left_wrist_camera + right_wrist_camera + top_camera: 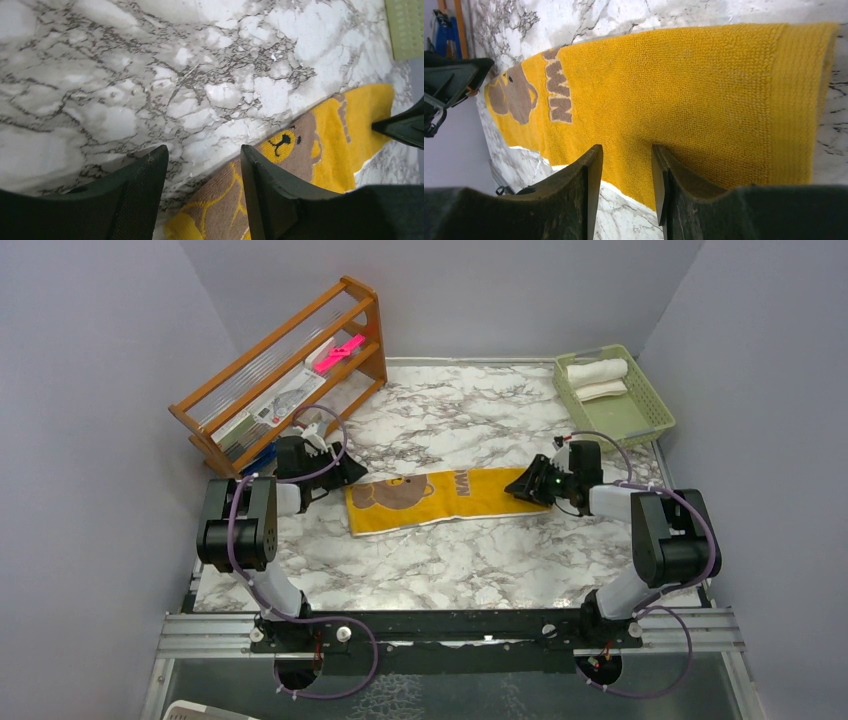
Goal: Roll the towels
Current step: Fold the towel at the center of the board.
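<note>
**Top external view.** The mustard-yellow towel (430, 502) lies folded in half lengthwise at the centre of the marble table (450, 570), with its long axis running left to right and the brown bear print at its left end. The left gripper (340, 470) is at the towel's left end and the right gripper (520, 488) is at its right end. A cream-white towel (597, 371), already rolled, lies in the green basket (640, 418) at the far right corner. A wooden rack (280, 370) stands at the far left.

**Left wrist view.** The left gripper (202, 150) has its fingers set well apart and holds nothing. Bare marble and the towel's (330, 145) brown-and-yellow corner show through the gap. The right-hand finger (265, 195) overlaps that corner. Contact cannot be confirmed.

**Right wrist view.** The right gripper (625, 148) is partly open, with a narrow gap between its fingers (574, 195). It stands over the near long edge of the towel (684, 85), close to the hemmed end. Cloth and marble are both visible in the gap, and no fold is seen pinched there. Whether the tips press on the cloth cannot be told.
</note>
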Action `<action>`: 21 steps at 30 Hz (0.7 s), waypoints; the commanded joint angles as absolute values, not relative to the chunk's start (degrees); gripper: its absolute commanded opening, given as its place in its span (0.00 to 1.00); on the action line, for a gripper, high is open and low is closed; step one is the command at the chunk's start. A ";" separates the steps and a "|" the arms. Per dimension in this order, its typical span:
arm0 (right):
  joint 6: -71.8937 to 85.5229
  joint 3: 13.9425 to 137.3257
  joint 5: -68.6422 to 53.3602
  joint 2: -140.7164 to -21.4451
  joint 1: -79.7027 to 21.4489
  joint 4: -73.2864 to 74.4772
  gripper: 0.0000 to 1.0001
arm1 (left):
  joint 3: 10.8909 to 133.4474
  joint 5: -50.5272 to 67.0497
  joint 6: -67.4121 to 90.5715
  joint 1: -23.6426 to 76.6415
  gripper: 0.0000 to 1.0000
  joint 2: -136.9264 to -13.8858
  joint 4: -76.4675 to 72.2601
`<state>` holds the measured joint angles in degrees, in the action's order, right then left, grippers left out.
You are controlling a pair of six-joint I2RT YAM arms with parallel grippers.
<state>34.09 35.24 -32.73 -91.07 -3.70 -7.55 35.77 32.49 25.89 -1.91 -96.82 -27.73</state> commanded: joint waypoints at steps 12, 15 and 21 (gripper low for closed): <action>33.05 34.39 -38.10 -92.47 -4.22 -10.69 0.41 | 29.91 42.56 27.72 -3.90 0.52 -101.26 -28.83; 32.96 34.31 -38.43 -92.16 -4.20 -10.57 0.41 | 28.69 42.05 30.14 -4.02 0.51 -101.98 -28.94; 32.70 34.37 -38.70 -91.55 -4.17 -10.32 0.41 | 25.73 40.71 34.92 -4.89 0.50 -101.50 -30.94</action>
